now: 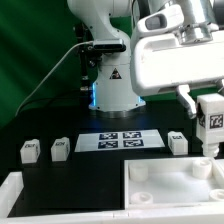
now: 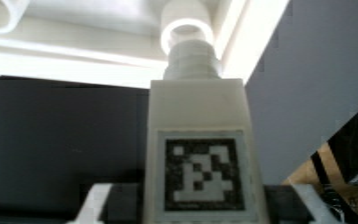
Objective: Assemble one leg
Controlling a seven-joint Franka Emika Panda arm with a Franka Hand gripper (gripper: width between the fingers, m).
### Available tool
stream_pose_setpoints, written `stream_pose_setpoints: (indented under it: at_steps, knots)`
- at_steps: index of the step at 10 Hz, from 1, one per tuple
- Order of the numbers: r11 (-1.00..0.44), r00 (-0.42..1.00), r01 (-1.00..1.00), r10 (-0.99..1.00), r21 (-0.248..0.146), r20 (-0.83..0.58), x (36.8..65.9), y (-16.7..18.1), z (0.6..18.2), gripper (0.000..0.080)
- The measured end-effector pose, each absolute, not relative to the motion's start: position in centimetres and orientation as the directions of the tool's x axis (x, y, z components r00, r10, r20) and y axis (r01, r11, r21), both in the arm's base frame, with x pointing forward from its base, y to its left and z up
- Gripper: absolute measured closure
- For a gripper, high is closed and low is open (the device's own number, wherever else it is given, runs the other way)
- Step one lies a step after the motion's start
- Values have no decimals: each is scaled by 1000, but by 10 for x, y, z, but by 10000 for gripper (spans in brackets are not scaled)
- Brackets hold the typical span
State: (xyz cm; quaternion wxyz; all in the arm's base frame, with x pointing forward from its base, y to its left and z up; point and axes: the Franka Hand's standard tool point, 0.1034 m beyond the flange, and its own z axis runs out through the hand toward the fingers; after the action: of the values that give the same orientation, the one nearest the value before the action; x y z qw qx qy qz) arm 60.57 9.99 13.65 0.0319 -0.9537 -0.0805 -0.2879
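Note:
My gripper [image 1: 211, 125] is shut on one white leg [image 1: 211, 120] with a black-and-white tag and holds it upright at the exterior view's right, above the far right corner of the large white tray-like panel [image 1: 160, 185]. In the wrist view the leg [image 2: 201, 150] fills the middle, tag facing the camera, its far end above a round socket [image 2: 188, 38] on the panel corner [image 2: 105, 40]. The fingers [image 2: 108, 203] flank its base. Three more legs [image 1: 29, 150] [image 1: 60, 147] [image 1: 178, 142] lie on the black table.
The marker board [image 1: 120, 141] lies flat in front of the robot base [image 1: 112, 85]. A white L-shaped frame edge [image 1: 60, 205] runs along the table's near left side. A green curtain hangs behind.

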Motion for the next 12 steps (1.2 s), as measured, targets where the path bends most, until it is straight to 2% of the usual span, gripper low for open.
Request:
stream_pose_setpoints:
  at_steps: [4,7,12]
  knots:
    - [-986,832,165,130,-18,540,615,98,109,506]
    - [-986,838,167,130,-22,531,620,101,95,506]
    - [-984,823,176,135,-22,552,622,109,90,506]
